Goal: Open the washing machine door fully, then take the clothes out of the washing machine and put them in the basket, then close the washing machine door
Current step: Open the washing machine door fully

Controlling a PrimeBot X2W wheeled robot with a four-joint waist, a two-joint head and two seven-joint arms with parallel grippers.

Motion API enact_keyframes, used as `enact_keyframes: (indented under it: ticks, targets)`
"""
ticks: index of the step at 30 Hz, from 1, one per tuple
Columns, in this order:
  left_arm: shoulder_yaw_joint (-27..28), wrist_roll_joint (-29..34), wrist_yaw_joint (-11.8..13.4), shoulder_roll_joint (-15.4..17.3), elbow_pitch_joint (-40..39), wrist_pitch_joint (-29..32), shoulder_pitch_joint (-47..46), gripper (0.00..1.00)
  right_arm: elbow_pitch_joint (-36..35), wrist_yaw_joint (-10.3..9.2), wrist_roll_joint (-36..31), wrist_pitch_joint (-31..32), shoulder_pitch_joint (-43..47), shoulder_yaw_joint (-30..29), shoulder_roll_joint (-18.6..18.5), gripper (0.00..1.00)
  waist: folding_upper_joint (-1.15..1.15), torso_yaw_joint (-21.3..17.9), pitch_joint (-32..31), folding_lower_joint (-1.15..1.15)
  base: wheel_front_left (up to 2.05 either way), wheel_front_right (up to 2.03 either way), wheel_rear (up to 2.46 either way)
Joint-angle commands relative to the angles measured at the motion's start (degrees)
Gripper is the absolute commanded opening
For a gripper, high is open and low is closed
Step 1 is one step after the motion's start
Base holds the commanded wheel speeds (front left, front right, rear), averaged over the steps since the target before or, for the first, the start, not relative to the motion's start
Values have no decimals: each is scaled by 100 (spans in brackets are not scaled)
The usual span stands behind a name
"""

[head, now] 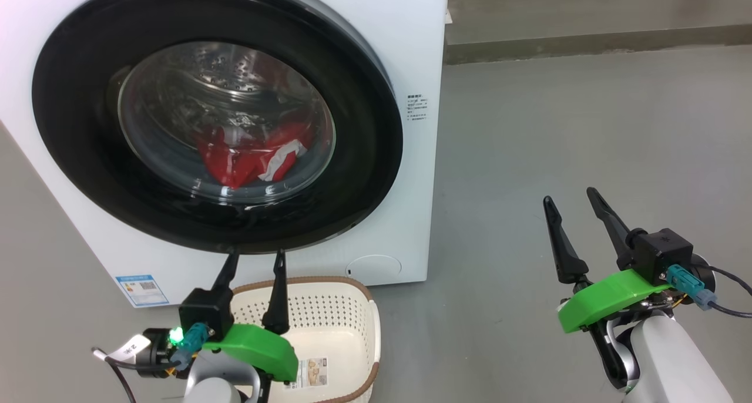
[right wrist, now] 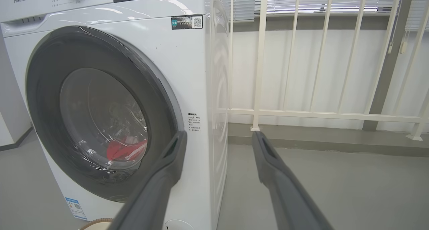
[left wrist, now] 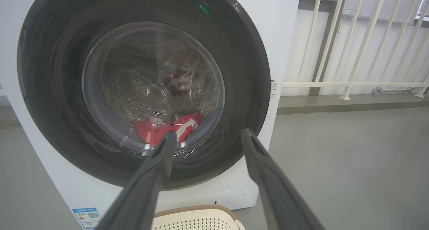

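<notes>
The white washing machine (head: 405, 44) stands ahead, its round black-ringed door (head: 364, 150) closed. Through the glass I see the red clothes (head: 247, 153) with white trim lying low in the drum; the same red clothes (left wrist: 157, 131) show in the left wrist view. The cream basket (head: 335, 309) sits on the floor right in front of the machine. My left gripper (head: 255, 262) hangs open above the basket's near left side, fingertips just below the door's bottom edge. My right gripper (head: 573, 200) is open over bare floor, well right of the machine.
Grey concrete floor (head: 587, 127) stretches to the right of the machine. A white railing (right wrist: 318, 112) and a low ledge (head: 587, 39) run behind it. A blue label sticker (head: 141, 288) sits at the machine's lower left corner.
</notes>
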Motion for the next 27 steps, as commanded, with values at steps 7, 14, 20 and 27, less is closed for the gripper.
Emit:
enact_keyframes:
  ticks: [7, 14, 20, 27]
  targets:
    - [136, -26, -1, 105, -263, -68, -225, 100, -234, 2, 75, -37, -238, 93, -16, 100, 0, 95, 179, 0, 0, 0, 0]
    - [102, -52, 20, 105, -437, -68, -203, 100, -293, 2, 115, -37, -327, 77, -16, 75, 0, 174, 374, 0, 0, 0, 0]
    - [30, -121, 22, 105, -724, -68, -196, 100, -271, 2, 577, -37, -502, 72, -16, 0, 0, 293, 643, 0, 0, 0, 0]
    - [-36, -120, 34, 105, -1027, -68, -247, 100, -45, 2, 1347, -37, -984, 63, -16, 0, 0, 446, 995, 0, 0, 0, 0]
